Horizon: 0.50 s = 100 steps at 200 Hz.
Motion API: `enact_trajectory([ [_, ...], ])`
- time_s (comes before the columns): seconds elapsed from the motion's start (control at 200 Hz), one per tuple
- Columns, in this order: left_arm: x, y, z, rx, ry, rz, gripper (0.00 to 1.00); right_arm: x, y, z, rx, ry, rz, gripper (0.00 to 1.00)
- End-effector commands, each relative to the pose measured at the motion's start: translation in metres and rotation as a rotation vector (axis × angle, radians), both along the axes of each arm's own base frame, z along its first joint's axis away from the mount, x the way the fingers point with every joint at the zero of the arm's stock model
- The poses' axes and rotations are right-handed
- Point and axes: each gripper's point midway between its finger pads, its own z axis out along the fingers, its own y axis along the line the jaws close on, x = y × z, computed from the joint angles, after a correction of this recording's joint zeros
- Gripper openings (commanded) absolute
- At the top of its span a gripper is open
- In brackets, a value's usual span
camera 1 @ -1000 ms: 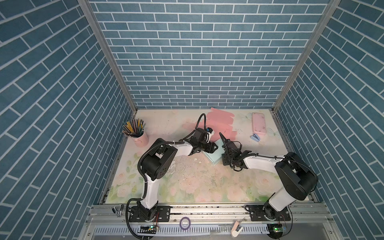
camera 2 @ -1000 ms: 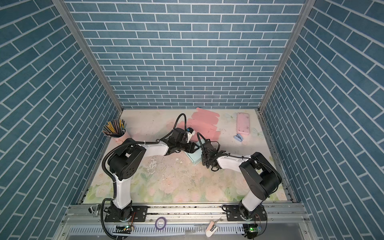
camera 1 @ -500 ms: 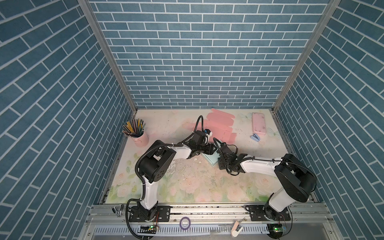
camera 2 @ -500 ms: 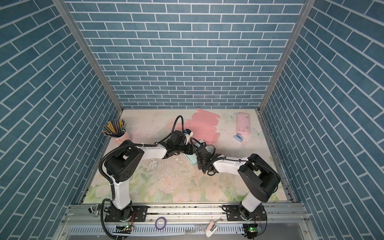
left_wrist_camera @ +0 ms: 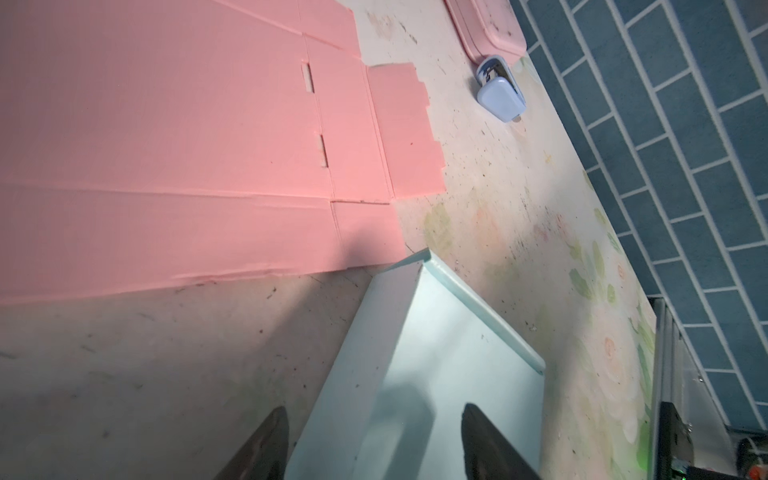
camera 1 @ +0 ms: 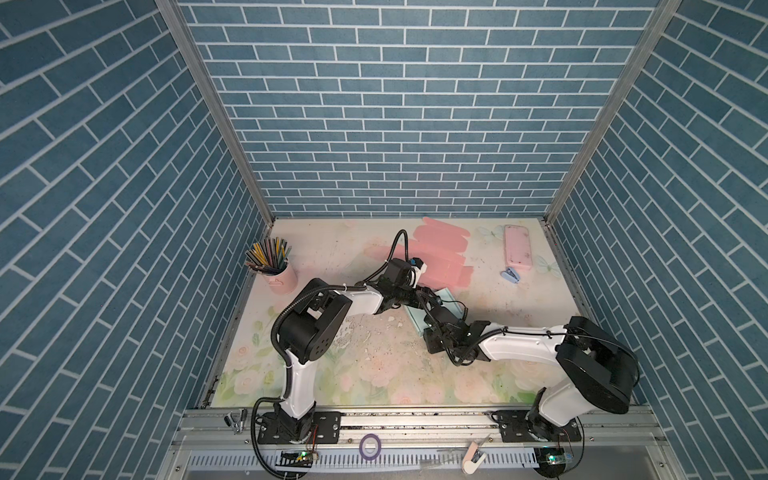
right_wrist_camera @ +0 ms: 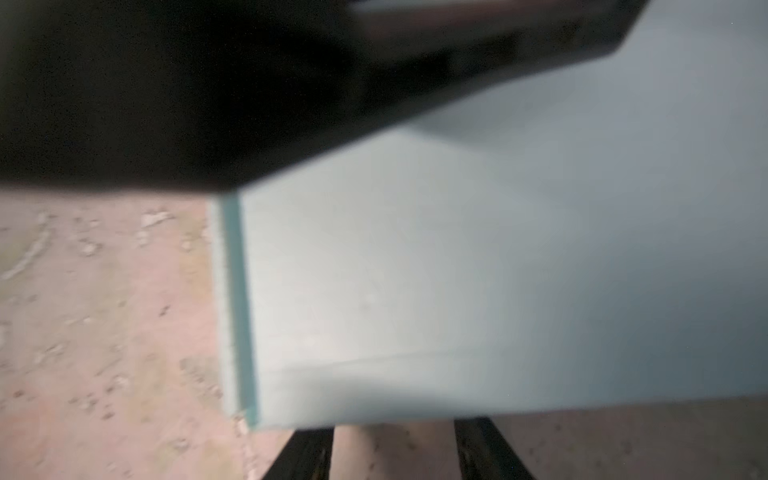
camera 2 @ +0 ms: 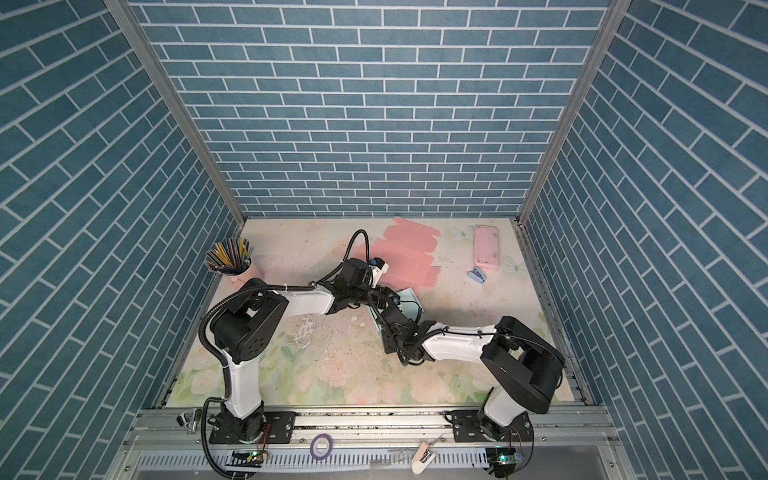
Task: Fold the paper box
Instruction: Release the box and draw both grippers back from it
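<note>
**Both claws working at the box**

The right claw (right_wrist_camera: 395, 430) is standing apart and empty, with the box (right_wrist_camera: 415, 291) lying just ahead of its tips on the desk (right_wrist_camera: 104, 332). The left claw (left_wrist_camera: 372, 409) is gaping too, straddling the box's side wall. Beyond it a pink sheet (left_wrist_camera: 166, 145) is lying flat. Farther off, a stapler (left_wrist_camera: 500, 97) is sitting just beside a case (left_wrist_camera: 490, 29).
</note>
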Motion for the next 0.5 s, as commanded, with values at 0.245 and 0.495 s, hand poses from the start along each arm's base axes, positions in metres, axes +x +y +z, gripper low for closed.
enact_trajectory([
  [0.245, 0.015, 0.065, 0.071, 0.011, -0.096, 0.104, 0.76, -0.012, -0.023, 0.081, 0.131, -0.086, 0.062, 0.52],
  [0.495, -0.058, 0.088, 0.064, 0.022, -0.055, 0.13, 0.74, 0.05, -0.08, 0.098, 0.152, -0.057, -0.062, 0.54],
])
